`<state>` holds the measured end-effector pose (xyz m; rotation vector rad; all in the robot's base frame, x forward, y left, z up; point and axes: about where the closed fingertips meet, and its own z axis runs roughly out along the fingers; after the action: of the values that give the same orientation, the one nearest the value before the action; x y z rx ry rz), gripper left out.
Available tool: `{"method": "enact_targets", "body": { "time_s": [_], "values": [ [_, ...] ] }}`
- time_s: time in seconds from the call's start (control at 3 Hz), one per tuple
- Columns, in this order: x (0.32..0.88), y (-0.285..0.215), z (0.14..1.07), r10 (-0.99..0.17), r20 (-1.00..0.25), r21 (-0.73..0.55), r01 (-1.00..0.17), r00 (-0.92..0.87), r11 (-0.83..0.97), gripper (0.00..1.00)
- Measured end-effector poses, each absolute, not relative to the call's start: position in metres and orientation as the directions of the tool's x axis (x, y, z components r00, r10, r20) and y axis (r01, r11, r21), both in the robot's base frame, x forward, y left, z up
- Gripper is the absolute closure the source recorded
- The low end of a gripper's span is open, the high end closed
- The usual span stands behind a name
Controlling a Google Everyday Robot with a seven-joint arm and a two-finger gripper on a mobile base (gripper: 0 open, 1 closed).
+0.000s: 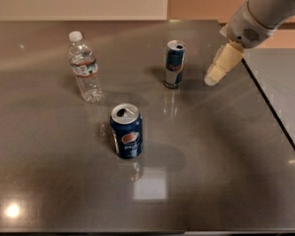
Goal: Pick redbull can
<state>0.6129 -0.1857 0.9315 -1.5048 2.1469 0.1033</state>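
Observation:
The redbull can (174,64), tall and slim, blue and silver with a red mark, stands upright on the grey table (216,146) at the back middle. My gripper (211,78) hangs from the arm at the upper right and is to the right of the can, apart from it, well above the table. It holds nothing.
A dark blue Pepsi can (127,131) stands upright in the middle, nearer the front. A clear water bottle (84,68) with a white cap stands at the left. The table's right edge (275,117) runs diagonally past the gripper.

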Motion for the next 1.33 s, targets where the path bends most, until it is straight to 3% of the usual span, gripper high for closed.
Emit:
{"method": "enact_targets", "body": {
  "time_s": [0.67,1.33],
  "values": [
    [0.667,-0.147,0.921,-0.795,-0.549,-0.159,-0.901,-0.259,0.404,0.00],
    [0.684,-0.105,0.914,-0.775,-0.590,-0.119,-0.924,-0.228,0.363,0.00]
  ]
}}
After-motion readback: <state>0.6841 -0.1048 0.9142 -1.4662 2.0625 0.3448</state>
